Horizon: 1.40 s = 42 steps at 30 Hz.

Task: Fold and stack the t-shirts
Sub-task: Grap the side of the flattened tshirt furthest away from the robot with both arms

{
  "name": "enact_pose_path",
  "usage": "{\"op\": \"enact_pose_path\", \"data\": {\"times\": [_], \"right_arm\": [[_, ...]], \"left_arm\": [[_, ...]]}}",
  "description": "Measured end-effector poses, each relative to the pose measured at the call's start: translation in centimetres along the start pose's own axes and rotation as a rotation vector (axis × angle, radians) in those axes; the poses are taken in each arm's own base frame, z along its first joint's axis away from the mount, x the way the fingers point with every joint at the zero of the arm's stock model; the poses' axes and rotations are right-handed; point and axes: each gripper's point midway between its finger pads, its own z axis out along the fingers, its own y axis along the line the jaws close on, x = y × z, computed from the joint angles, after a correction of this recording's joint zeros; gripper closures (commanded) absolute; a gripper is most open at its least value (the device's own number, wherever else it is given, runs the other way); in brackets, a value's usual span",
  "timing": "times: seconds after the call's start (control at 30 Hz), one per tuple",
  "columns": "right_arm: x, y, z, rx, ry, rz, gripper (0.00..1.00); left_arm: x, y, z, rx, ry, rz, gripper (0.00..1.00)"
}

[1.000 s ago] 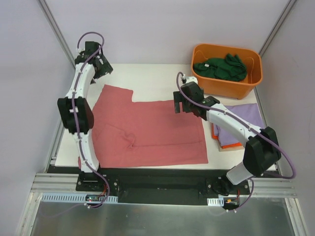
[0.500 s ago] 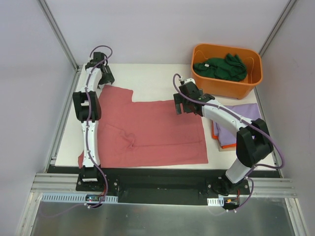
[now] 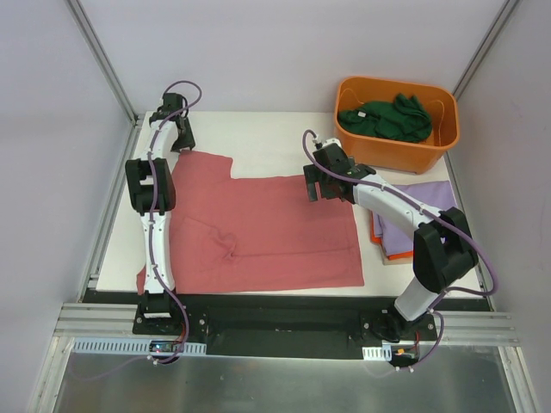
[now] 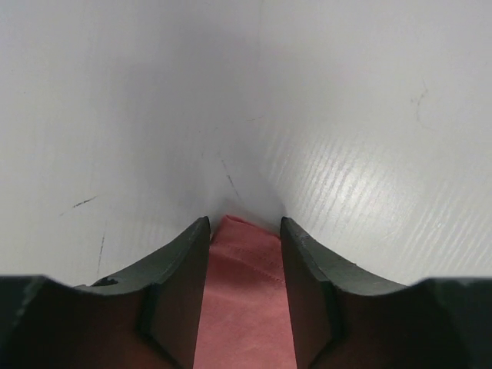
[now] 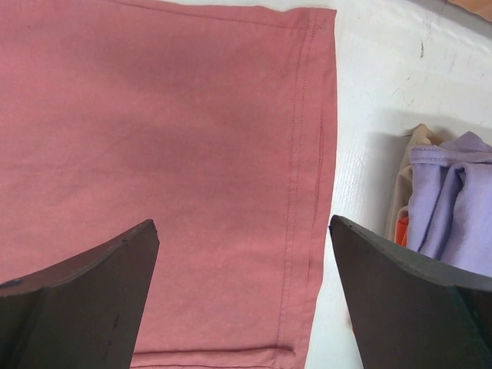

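Left hand [image 4: 244, 223], parted, apparently straddles a corner of red-pink t-shirt [image 3: 258, 228]; right hand [image 5: 242, 224] spread above it.

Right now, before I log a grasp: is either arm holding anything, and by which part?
Nothing is held. The left fingers straddle a corner of the red-pink t-shirt but stand apart; the right fingers are wide open above its edge.

Lab bench enclosure, white panel walls [image 3: 258, 52], aluminium rail [image 3: 284, 344] (extruded)

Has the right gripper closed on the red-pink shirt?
No, the right wrist view shows the right gripper spread wide open above the flat red-pink shirt, with nothing pinched between its fingers.
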Motion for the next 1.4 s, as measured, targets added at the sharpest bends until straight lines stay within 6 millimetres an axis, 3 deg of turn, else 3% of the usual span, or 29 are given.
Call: {"op": "enact_pose_path", "data": {"times": [0.2, 0.37, 0.63, 0.8, 0.93, 1.1, 1.2, 1.4], "right_arm": [[0.1, 0.0, 0.0, -0.001, 0.003, 0.000, 0.04], [-1.0, 0.5, 1.3, 0.019, 0.021, 0.009, 0.04], [-5.3, 1.1, 6.5, 0.146, 0.010, 0.090, 0.03], [-7.4, 0.7, 9.9, 0.209, 0.000, 0.143, 0.01], [-7.4, 0.3, 12.4, 0.243, 0.013, 0.173, 0.01], [-6.5, 0.0, 14.3, 0.280, 0.040, 0.218, 0.12], [-6.4, -0.1, 14.9, 0.293, 0.046, 0.238, 0.22], [-6.3, 0.0, 15.0, 0.297, 0.051, 0.275, 0.26]], "left_arm": [[0.7, -0.4, -0.4, 0.036, 0.021, 0.023, 1.00], [1.0, -0.5, -0.6, 0.044, 0.028, 0.023, 1.00], [1.9, -0.1, -1.5, 0.030, 0.054, 0.018, 1.00], [2.4, 0.5, -3.2, 0.007, 0.071, -0.003, 1.00], [1.8, 0.5, -5.3, 0.010, 0.050, -0.021, 1.00], [1.7, 0.5, -7.8, 0.025, 0.032, -0.053, 1.00], [2.3, 0.2, -8.5, 0.043, 0.045, -0.070, 1.00], [4.8, 0.4, -8.9, 0.035, 0.091, -0.078, 1.00]]}}
